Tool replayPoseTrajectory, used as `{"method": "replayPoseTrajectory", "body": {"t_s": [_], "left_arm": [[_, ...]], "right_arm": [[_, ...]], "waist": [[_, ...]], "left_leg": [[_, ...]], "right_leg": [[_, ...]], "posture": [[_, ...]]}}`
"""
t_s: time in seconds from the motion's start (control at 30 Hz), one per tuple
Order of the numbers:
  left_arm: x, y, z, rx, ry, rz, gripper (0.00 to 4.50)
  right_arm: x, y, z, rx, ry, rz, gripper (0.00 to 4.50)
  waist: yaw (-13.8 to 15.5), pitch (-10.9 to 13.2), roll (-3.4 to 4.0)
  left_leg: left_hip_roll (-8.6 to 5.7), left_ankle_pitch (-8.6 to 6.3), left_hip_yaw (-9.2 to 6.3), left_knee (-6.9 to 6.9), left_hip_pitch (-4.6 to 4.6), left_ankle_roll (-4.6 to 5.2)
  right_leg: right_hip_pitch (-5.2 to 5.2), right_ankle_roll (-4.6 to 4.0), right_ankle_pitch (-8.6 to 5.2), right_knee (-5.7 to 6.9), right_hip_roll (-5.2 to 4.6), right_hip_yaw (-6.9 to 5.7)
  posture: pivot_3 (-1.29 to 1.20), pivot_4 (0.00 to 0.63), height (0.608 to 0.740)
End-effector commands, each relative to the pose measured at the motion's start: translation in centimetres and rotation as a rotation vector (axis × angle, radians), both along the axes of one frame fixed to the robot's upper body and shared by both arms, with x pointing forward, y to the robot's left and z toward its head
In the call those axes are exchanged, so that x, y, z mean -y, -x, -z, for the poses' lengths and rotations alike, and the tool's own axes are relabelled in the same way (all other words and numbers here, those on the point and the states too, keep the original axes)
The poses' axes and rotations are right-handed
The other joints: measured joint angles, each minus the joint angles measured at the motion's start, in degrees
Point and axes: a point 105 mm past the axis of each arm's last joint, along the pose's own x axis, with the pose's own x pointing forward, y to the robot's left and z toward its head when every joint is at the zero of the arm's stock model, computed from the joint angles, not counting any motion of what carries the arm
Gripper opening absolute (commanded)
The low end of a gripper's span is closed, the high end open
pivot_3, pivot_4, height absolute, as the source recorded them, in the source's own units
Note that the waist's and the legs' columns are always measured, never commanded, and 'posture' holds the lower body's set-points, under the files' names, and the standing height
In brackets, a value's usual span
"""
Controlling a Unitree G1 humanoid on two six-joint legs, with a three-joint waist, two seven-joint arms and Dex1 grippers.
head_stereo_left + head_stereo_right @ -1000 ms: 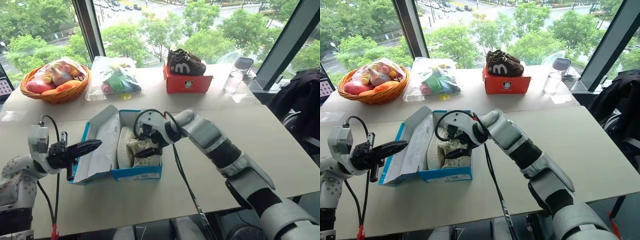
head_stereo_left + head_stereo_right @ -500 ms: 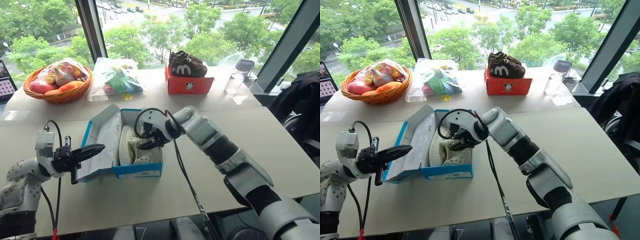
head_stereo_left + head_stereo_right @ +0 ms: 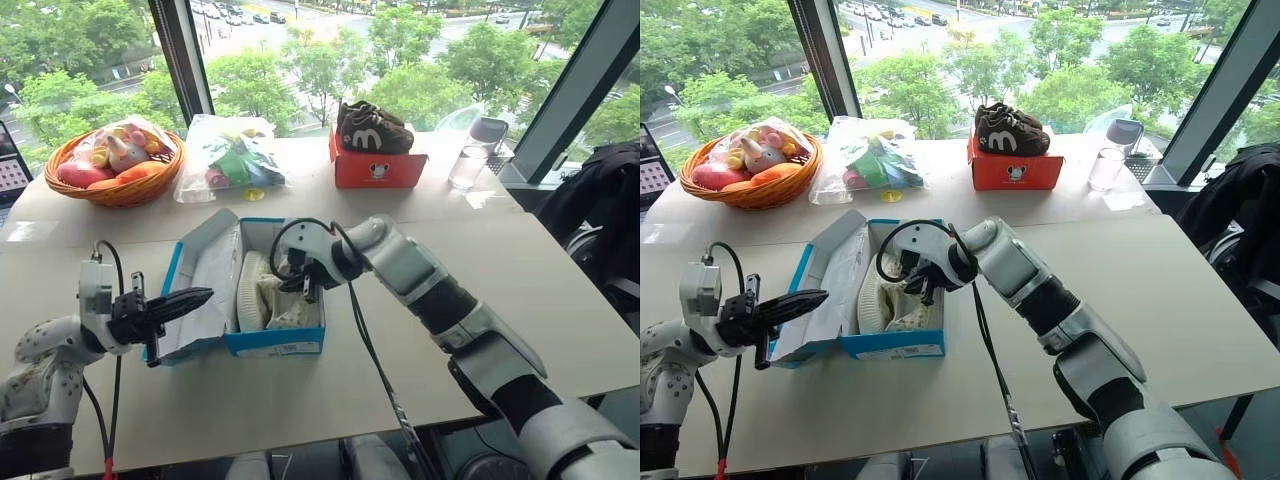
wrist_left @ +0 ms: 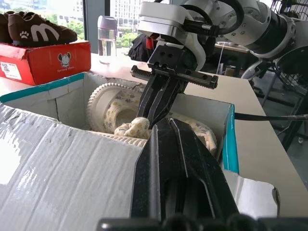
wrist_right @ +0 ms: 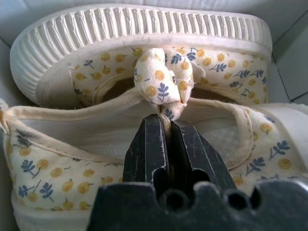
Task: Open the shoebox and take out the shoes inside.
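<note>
The blue shoebox (image 3: 275, 343) stands open near the table's front, its lid (image 3: 205, 275) folded out to the left. Inside lie the cream shoes (image 3: 268, 297) with small flower prints, one on its side with the ribbed sole (image 5: 144, 29) showing. My right gripper (image 3: 300, 283) reaches down into the box and is shut on the knotted strap (image 5: 166, 79) of the nearer shoe. My left gripper (image 3: 195, 296) is shut with nothing in it and lies over the white inside of the lid (image 4: 57, 183), pointing towards the box.
Along the far side by the window stand a wicker basket of toys (image 3: 115, 165), a plastic bag of toys (image 3: 235, 155), a red box (image 3: 378, 168) with brown shoes on top and a glass (image 3: 465, 163). A black garment (image 3: 610, 190) hangs at right.
My right gripper's fingers have closed inside the box onto the shoe's strap. The left gripper has stayed over the lid.
</note>
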Motion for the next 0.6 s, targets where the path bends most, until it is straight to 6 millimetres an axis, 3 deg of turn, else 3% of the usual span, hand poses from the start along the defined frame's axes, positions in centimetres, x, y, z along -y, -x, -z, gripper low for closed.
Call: {"method": "replayPoseTrajectory", "body": {"t_s": [0.03,0.2,0.4,0.6], "left_arm": [[0.4,0.2,-0.7,0.034,-0.013,0.006,0.00],[0.6,0.3,-0.7,0.030,-0.018,0.003,0.00],[0.7,0.3,-0.8,0.027,-0.023,0.005,0.00],[0.7,0.0,-0.9,0.023,-0.028,0.005,0.00]], "right_arm": [[-0.4,0.2,-2.4,0.013,-0.090,0.016,0.01],[-0.4,1.7,-8.3,0.042,-0.267,-0.046,0.01],[0.0,2.2,-9.7,0.041,-0.328,-0.058,0.01],[0.7,1.2,-11.2,0.030,-0.420,0.014,0.01]], "waist": [[0.01,0.01,0.01],[0.06,0.04,0.05],[0.05,0.05,0.06],[0.08,0.05,0.06]], "left_leg": [[0.00,0.00,0.00,0.00,-0.06,0.00],[-0.01,0.01,-0.02,0.04,-0.87,0.01],[-0.02,0.00,-0.03,-0.04,-1.16,0.01],[-0.02,0.01,-0.03,-0.01,-1.18,0.01]], "right_leg": [[-0.06,0.01,0.00,0.00,0.00,0.00],[-0.87,0.05,0.06,0.14,0.01,0.01],[-1.09,0.05,0.06,0.01,-0.03,-0.01],[-1.11,0.06,0.06,0.03,-0.02,-0.02]], "posture": [[0.00,0.150,0.740],[0.00,0.150,0.740],[0.00,0.150,0.740],[0.00,0.150,0.740]]}}
